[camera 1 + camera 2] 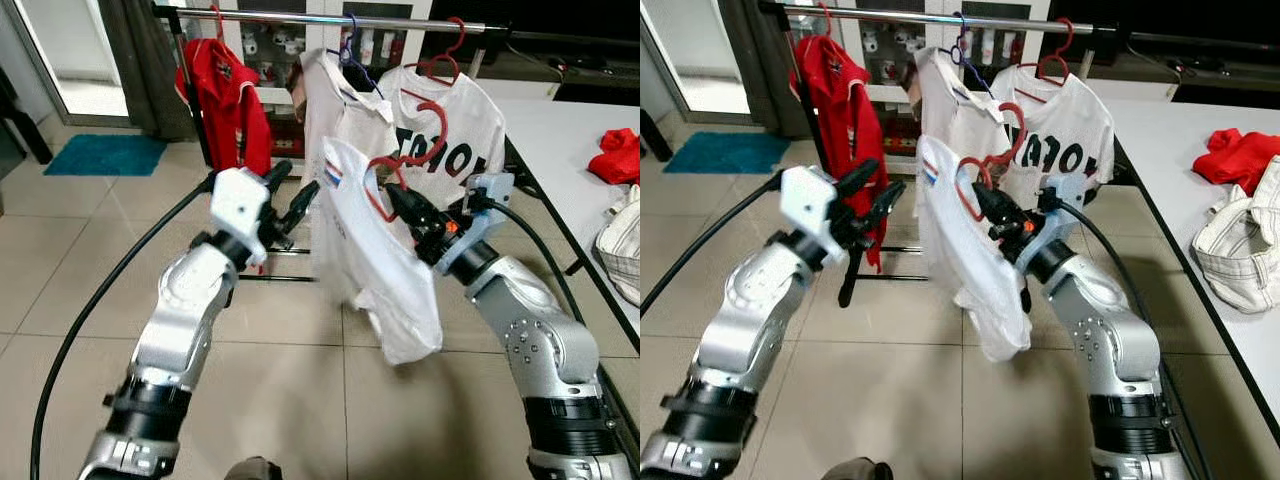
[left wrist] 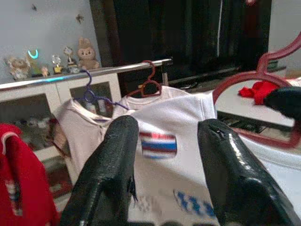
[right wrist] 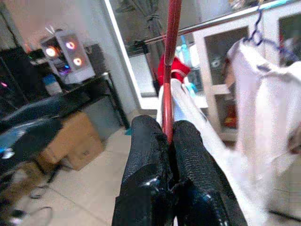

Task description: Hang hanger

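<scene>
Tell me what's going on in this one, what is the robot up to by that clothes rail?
The right gripper is shut on a red hanger carrying a white shirt, held up in front of the clothes rail but not yet hooked on it. The left gripper is open beside the shirt, holding nothing. Already on the rail hang a red shirt and two more white shirts. More clothes lie on the white table to the right.
</scene>
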